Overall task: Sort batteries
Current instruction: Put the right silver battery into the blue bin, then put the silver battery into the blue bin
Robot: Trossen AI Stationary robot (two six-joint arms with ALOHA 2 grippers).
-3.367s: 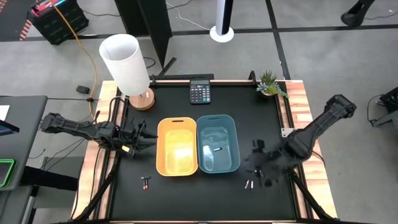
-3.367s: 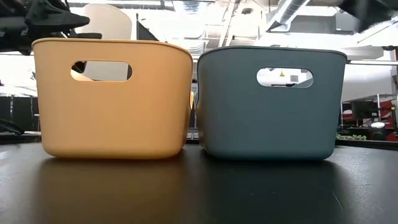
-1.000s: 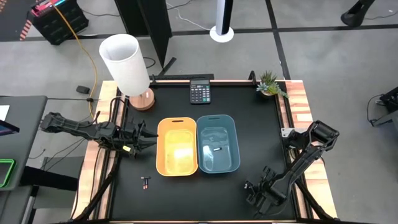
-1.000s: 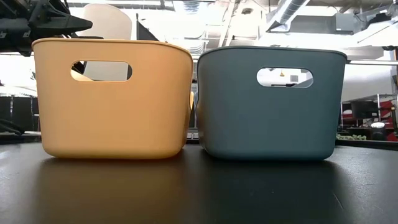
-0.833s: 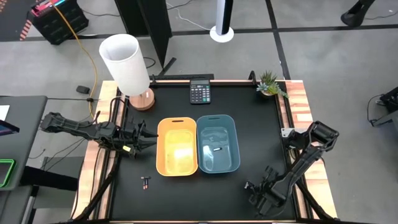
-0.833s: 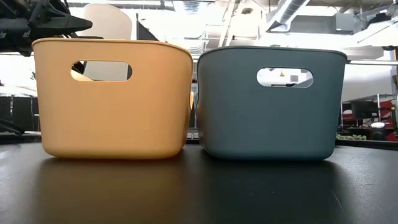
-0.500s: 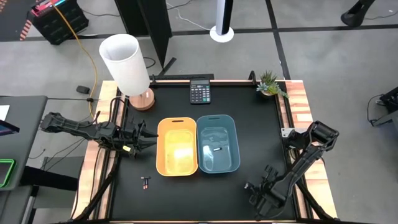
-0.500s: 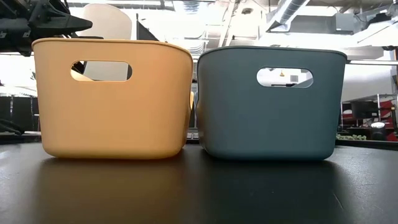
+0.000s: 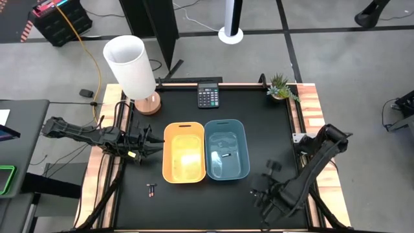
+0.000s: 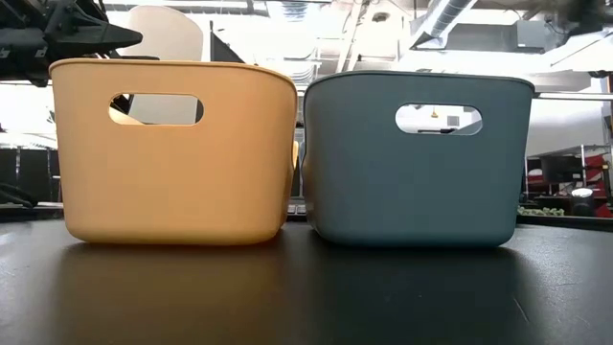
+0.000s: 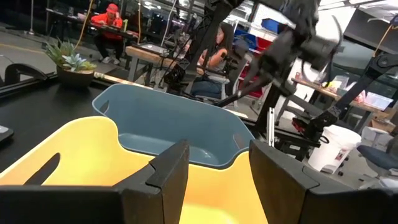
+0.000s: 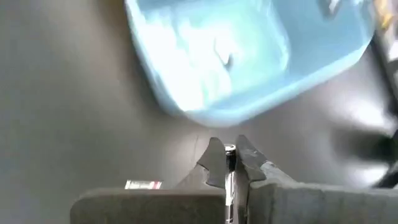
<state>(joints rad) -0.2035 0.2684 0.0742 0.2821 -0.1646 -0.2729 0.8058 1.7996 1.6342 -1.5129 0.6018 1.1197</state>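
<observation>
My right gripper [image 9: 257, 193] hovers near the table's near right, just in front of the blue bin [image 9: 226, 150], and is shut on a small silvery battery [image 12: 230, 150]. A white battery with a reddish end [image 12: 143, 184] lies on the table below it. Another battery [image 9: 225, 155] lies in the blue bin. Dark batteries with reddish ends [image 9: 151, 189] lie on the table in front of the yellow bin [image 9: 184, 153]. My left gripper [image 9: 152, 147] waits open and empty beside the yellow bin's left wall; the left wrist view [image 11: 217, 168] shows the gap between its fingers. My right gripper pinches the silvery battery [image 12: 230, 150] between its two fingers, at their free ends. The fingers come from above, slanting down toward the table. The battery is lifted clear of the table. Which part of it the fingers are on is too small to tell.
The two bins stand side by side mid-table. A calculator [image 9: 207, 96], a small plant [image 9: 280, 86] and a white lamp [image 9: 132, 68] stand along the far edge. Bare black tabletop [image 9: 194, 200] lies in front of the bins.
My right gripper, low at the table's near right a second ago, has risen and gone a little toward the far edge and the blue bin. My left arm has kept still.
</observation>
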